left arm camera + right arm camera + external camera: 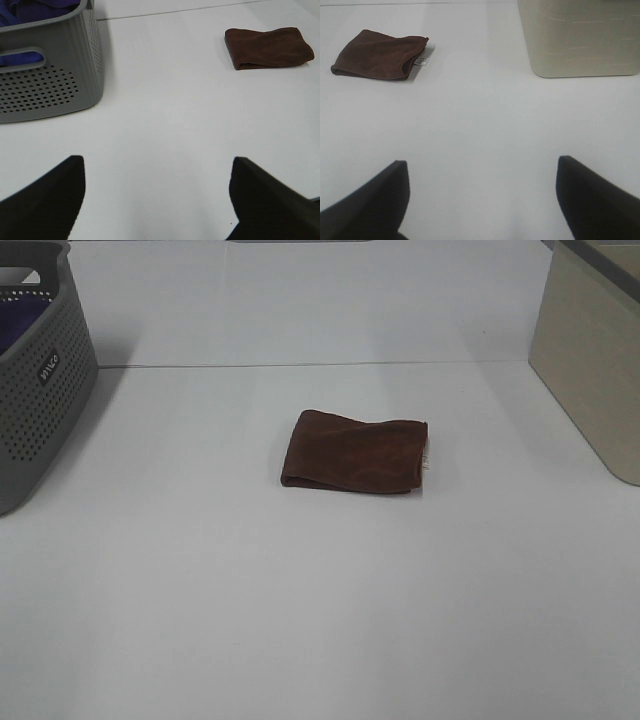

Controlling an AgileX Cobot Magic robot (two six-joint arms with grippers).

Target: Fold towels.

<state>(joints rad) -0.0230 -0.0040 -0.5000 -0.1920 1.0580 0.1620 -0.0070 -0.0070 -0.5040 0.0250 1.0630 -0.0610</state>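
Exterior high view: soft dark reddish-brown folded towel (354, 451) lies in the middle of the white table (320, 620), small white tag (427, 462) at its right edge | grey plastic basket with holes (35, 390) far left, purple cloth (22, 12) inside | beige bin (590, 360) far right | left gripper (157, 200) spread wide, holds nothing | right gripper (482, 200) spread wide, holds nothing

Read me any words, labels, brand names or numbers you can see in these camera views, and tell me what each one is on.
No text here can be read with confidence.
Small label on the grey basket: white marks on a dark patch, too small and blurred to read.
White tag at the corner of the folded brown towel: faint printing, too small to read.
Beige bin: no writing visible.
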